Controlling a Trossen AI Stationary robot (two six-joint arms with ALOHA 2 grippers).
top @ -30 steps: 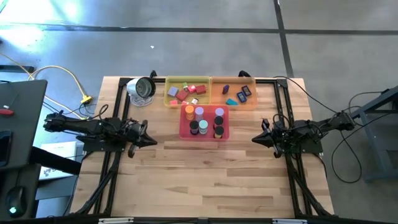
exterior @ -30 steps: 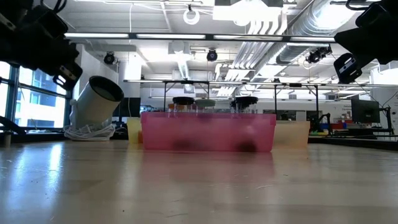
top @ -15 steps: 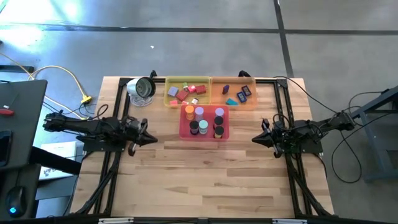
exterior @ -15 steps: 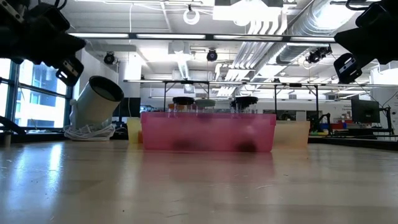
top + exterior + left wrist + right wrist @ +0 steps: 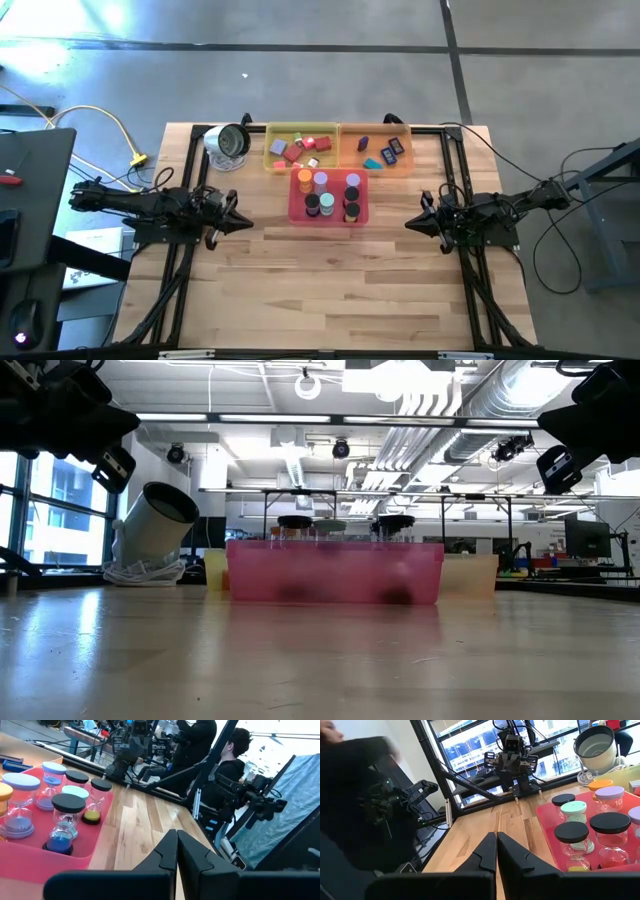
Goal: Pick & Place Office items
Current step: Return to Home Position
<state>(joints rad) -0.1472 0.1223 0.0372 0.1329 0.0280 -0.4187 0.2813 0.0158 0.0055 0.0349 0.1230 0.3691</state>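
Left arm [image 5: 150, 205] and right arm [image 5: 500, 212] stretched level toward frame centre. Left pincer [image 5: 240, 222] centre-left, right pincer [image 5: 412, 222] centre-right, each with fingers together. Pink tray [image 5: 330, 220] of hourglasses [image 5: 313, 205] between, slightly higher.

Your hourglasses [image 5: 313, 204] stand in the pink tray [image 5: 292, 195], blocks [image 5: 295, 152] in the yellow tray [image 5: 280, 132], blue pieces [image 5: 387, 154] in the orange tray [image 5: 350, 162].

Grey concrete floor [image 5: 300, 70]; exposed ceiling ducts [image 5: 500, 390], strip lights [image 5: 250, 417]; tall windows [image 5: 50, 510].

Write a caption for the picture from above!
Office items sorted into the yellow tray, orange tray and red tray; left gripper and right gripper shut at the sides.
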